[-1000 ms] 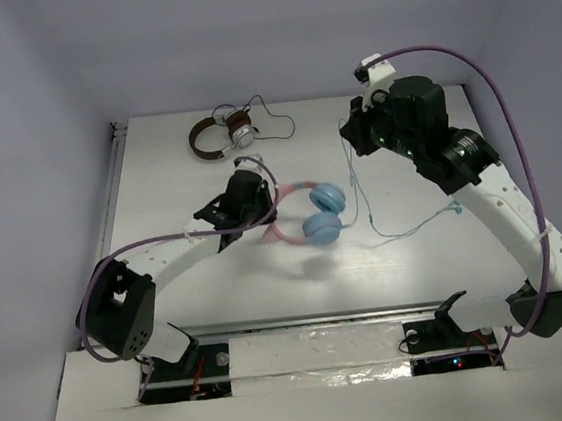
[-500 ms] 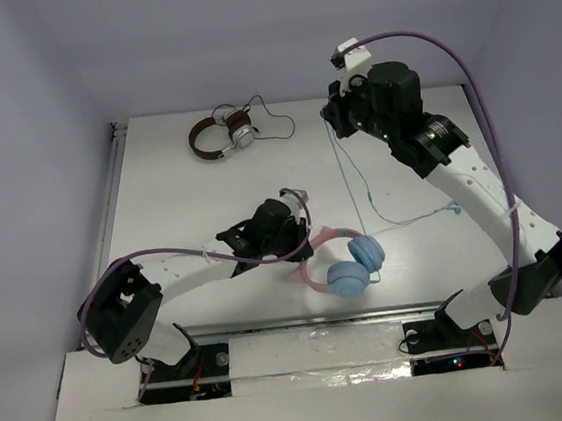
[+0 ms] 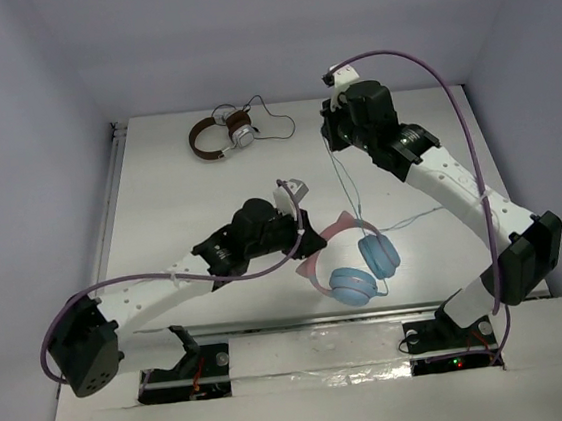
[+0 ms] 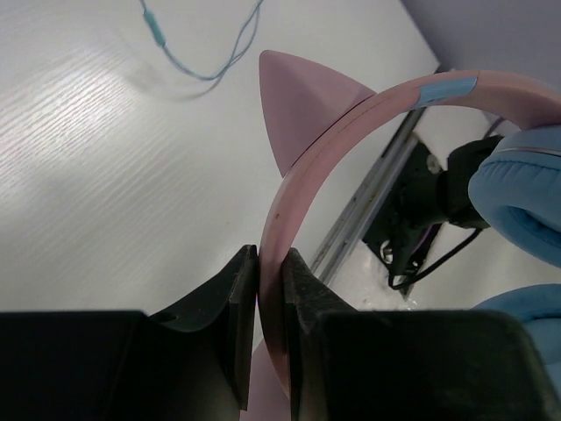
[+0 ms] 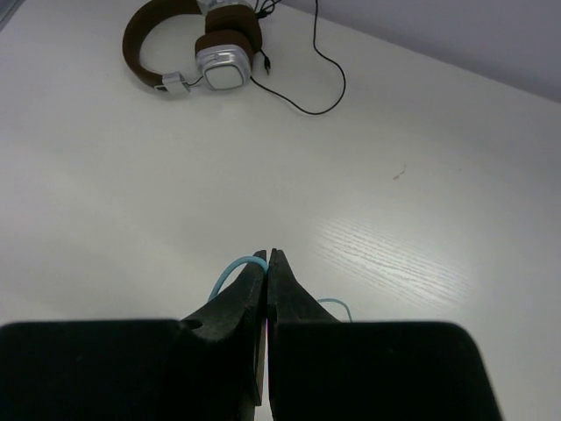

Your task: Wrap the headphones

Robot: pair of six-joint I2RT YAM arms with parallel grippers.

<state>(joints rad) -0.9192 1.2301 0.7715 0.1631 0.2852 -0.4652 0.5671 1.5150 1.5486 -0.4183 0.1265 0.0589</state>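
Left gripper [image 4: 269,258] clamped on the stiff pink band of the headphones [image 3: 353,284], near the table [image 3: 160,203] front edge; right gripper [image 5: 267,256] pinching the limp, light cable [image 4: 154,28], which I'd expect to slip.

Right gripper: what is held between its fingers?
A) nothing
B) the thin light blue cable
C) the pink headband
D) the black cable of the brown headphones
B: the right wrist view shows the right gripper shut on the light blue cable, which loops out beside the fingertips. The pink headband is held by the left gripper.
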